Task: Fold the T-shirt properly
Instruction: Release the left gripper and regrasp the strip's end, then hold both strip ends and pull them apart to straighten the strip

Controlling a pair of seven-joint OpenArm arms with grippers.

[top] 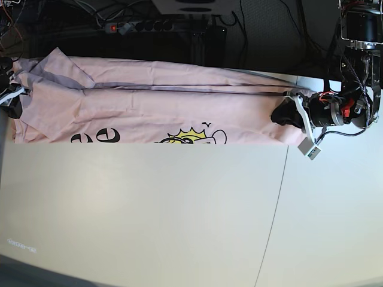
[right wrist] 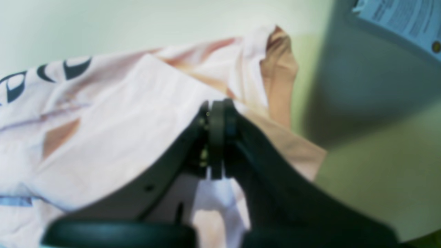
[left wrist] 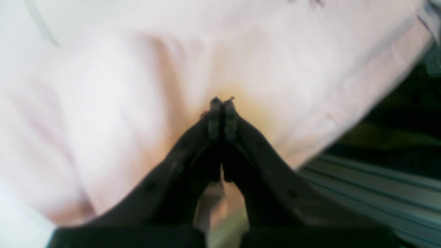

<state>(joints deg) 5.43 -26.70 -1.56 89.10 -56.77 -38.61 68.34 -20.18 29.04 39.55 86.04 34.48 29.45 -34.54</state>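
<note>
We see a pale pink T-shirt stretched in a long folded band across the far side of the white table, held between our two grippers. Our left gripper has its jaws pinched shut on one end of the fabric. Our right gripper is likewise clamped on the other end (blurred), with black lettering on the cloth off to its left.
</note>
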